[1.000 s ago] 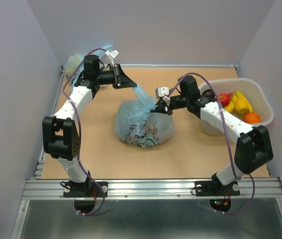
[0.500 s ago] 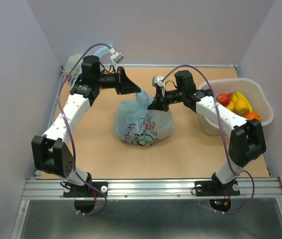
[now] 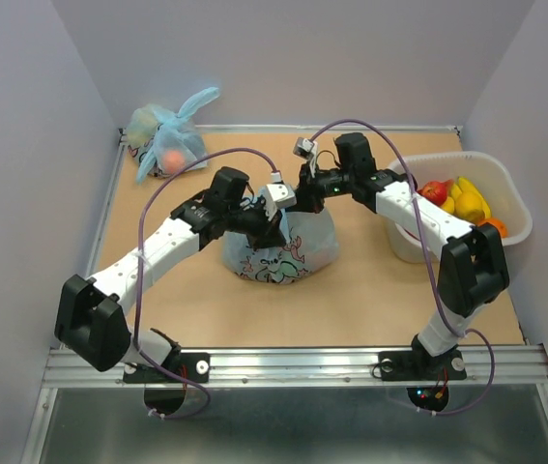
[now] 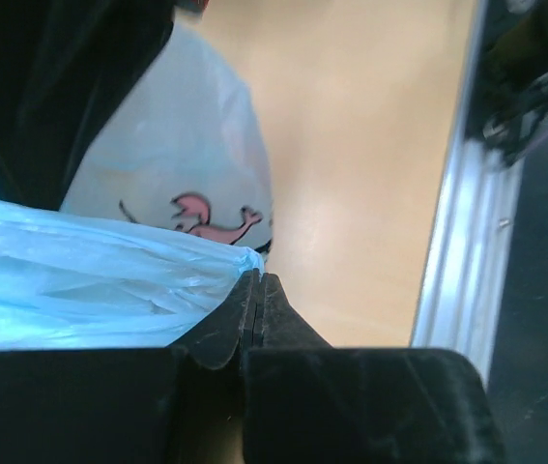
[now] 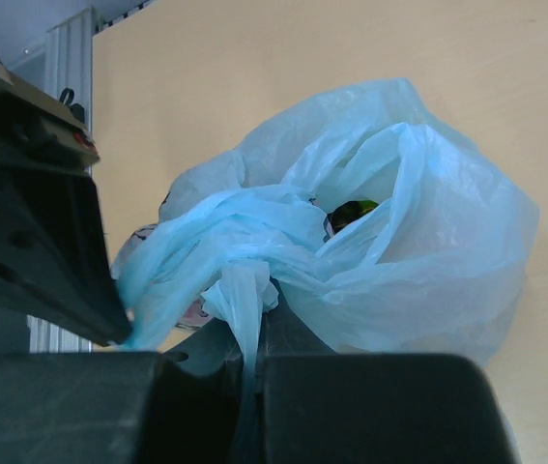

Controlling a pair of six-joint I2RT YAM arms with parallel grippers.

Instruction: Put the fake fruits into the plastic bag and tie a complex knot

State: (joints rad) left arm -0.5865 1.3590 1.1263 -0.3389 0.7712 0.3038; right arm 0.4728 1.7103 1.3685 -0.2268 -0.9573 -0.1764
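Observation:
The plastic bag (image 3: 288, 253), light blue with a cartoon panel, sits mid-table. My left gripper (image 3: 274, 228) is at its top left, shut on a light-blue handle strand (image 4: 109, 290) pinched at the jaw tips (image 4: 257, 280). My right gripper (image 3: 301, 196) is at the bag's rear top, shut on the other handle strand (image 5: 252, 319), which runs down between its jaws (image 5: 254, 338). The handles cross in a loose twist (image 5: 254, 253) just above those jaws. A green fake fruit (image 5: 354, 211) shows through the bag's mouth. More fake fruits (image 3: 462, 200) lie in the tub.
A translucent white tub (image 3: 510, 198) stands at the right edge. A smaller tied light-blue bag (image 3: 164, 145) lies in the back left corner. The table's metal rail (image 3: 293, 365) runs along the near edge, by both arm bases.
My left arm swung from the back left down to the bag's near-left top, taking its handle strand across. My right gripper stayed almost in place over the bag. The small corner bag is uncovered.

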